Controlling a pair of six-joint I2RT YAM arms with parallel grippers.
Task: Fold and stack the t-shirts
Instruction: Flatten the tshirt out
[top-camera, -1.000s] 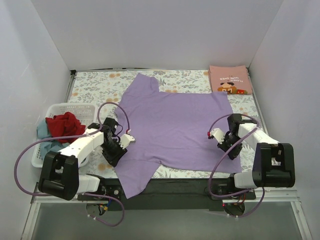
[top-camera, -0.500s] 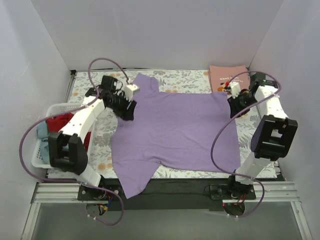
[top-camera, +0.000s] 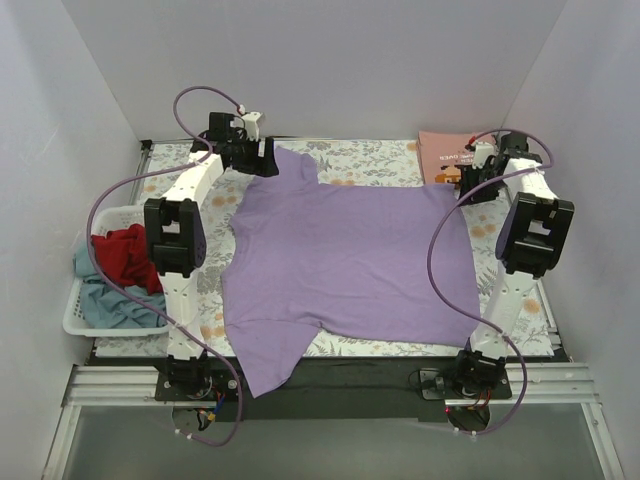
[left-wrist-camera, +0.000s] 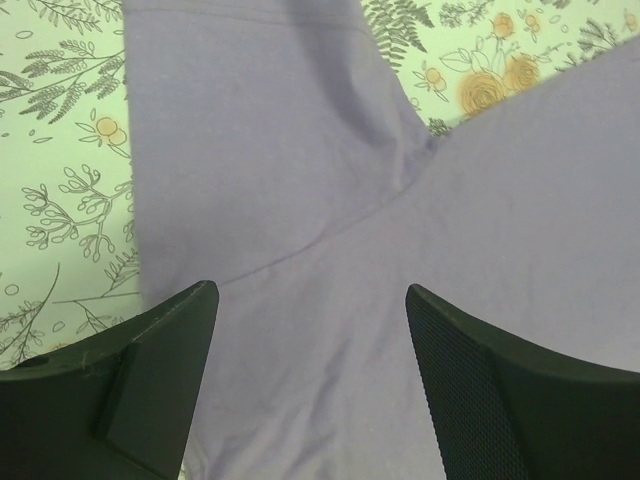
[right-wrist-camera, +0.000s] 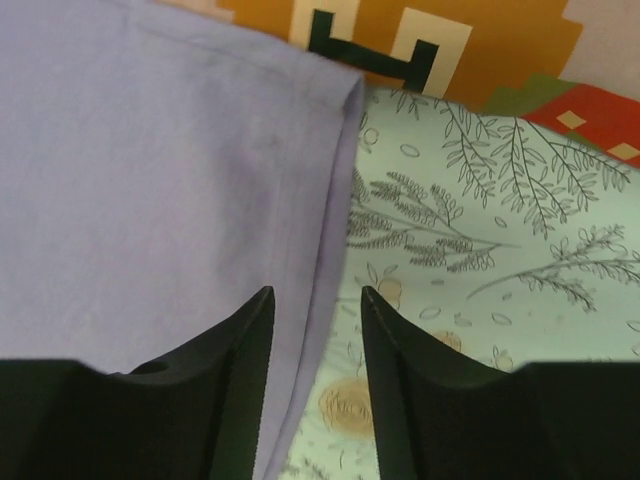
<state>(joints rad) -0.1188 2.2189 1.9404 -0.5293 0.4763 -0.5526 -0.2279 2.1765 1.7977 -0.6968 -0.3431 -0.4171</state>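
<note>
A lavender-purple t-shirt (top-camera: 350, 260) lies spread flat on the floral cloth, with one sleeve hanging over the near edge. My left gripper (top-camera: 268, 160) hovers at its far-left sleeve. In the left wrist view the gripper (left-wrist-camera: 310, 292) stands wide open above the purple fabric (left-wrist-camera: 300, 150) at the armpit seam. My right gripper (top-camera: 465, 185) is at the shirt's far-right corner. In the right wrist view the gripper (right-wrist-camera: 316, 292) is open, and the shirt's hem edge (right-wrist-camera: 330, 200) runs between its fingers. A folded salmon-pink t-shirt (top-camera: 457, 157) lies at the back right.
A white basket (top-camera: 75, 320) at the left edge holds a red t-shirt (top-camera: 125, 250) and a grey-blue one (top-camera: 105, 300). White walls close in the table on three sides. Purple cables loop from both arms.
Both arms have swung from the shirt's near sides out to its far corners. Both grippers have opened, the left one wider.
</note>
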